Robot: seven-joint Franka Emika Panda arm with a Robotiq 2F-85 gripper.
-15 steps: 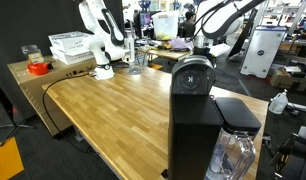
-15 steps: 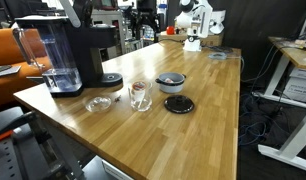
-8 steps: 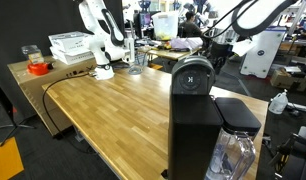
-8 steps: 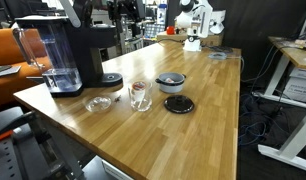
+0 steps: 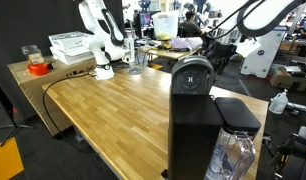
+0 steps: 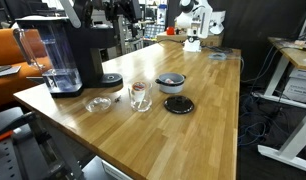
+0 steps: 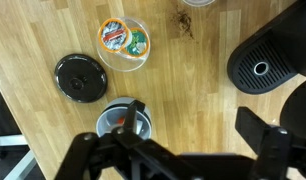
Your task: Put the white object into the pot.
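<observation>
The small grey pot (image 7: 121, 120) stands open on the wooden table, with something orange inside; it also shows in an exterior view (image 6: 171, 82). Its black lid (image 7: 81, 78) lies flat beside it. I can pick out white objects in the exterior views. My gripper (image 7: 193, 122) is open and empty, high above the table, with one finger over the pot's rim in the wrist view. In the exterior views only part of the arm shows, above and behind the coffee machine (image 5: 233, 35).
A glass cup (image 7: 124, 42) with orange and green pods stands next to the lid. A shallow glass dish (image 6: 98, 103) sits in front of the black coffee machine (image 6: 63, 50) (image 7: 268, 60). Another white robot arm (image 5: 98, 35) stands at the table's far end.
The arm has swung sideways high above the table, toward the coffee machine. Nothing on the table has moved.
</observation>
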